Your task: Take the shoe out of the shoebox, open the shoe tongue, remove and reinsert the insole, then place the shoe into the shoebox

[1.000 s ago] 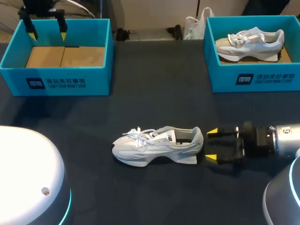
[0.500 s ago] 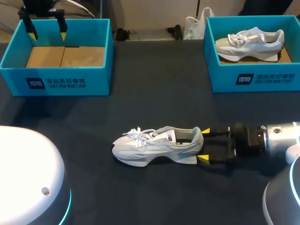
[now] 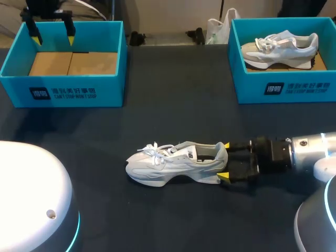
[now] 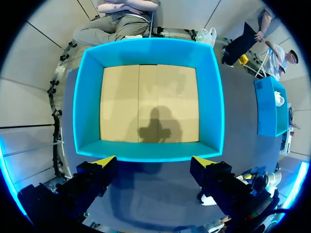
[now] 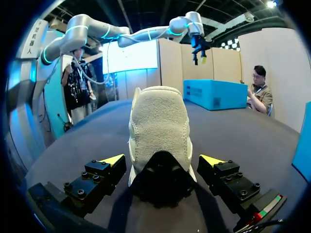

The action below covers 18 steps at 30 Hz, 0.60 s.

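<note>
The white mesh sneaker (image 3: 173, 164), mid-bench, looks light and soft; its stiffer heel seems the best hold. The right jaws stand spread astride that heel; the left jaws are spread too.

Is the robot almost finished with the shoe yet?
Not nearly. Done: the white shoe lies on the table, and the left shoebox is empty. In hand: the right gripper is open, a finger each side of the heel; the left gripper hangs over that box. Left: opening the tongue, the insole, and putting it back.
</note>
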Available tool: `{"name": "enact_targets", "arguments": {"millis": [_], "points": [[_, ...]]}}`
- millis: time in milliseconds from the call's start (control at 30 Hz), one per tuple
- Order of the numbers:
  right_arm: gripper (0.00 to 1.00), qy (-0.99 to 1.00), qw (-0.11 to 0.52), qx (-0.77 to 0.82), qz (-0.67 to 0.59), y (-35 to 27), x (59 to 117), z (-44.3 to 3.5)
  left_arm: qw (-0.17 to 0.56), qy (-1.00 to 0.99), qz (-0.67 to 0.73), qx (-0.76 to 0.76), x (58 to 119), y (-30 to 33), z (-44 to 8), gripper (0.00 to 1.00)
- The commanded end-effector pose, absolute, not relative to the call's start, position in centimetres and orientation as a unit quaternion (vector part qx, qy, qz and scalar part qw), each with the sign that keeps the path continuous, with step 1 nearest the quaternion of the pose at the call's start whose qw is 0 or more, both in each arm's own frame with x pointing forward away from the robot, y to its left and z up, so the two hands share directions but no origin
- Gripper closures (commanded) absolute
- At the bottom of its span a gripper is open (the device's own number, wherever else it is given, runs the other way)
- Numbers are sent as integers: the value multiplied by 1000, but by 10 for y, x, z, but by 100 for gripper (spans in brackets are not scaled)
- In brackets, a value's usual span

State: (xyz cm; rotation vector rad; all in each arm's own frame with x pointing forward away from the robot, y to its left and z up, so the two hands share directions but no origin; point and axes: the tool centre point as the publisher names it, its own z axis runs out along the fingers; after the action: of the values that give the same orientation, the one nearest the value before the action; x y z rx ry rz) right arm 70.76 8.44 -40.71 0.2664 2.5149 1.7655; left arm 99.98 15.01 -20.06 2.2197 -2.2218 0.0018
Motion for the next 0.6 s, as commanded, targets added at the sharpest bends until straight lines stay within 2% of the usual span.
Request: {"name": "enact_targets", "arguments": {"millis": [33, 600], "points": [[0, 817, 27, 86, 570, 92, 710, -409, 0, -707, 0, 707, 1000, 150, -200, 0], [0, 815, 18, 80, 574, 106, 715, -418, 0, -707, 0, 707, 1000, 150, -200, 0]]}}
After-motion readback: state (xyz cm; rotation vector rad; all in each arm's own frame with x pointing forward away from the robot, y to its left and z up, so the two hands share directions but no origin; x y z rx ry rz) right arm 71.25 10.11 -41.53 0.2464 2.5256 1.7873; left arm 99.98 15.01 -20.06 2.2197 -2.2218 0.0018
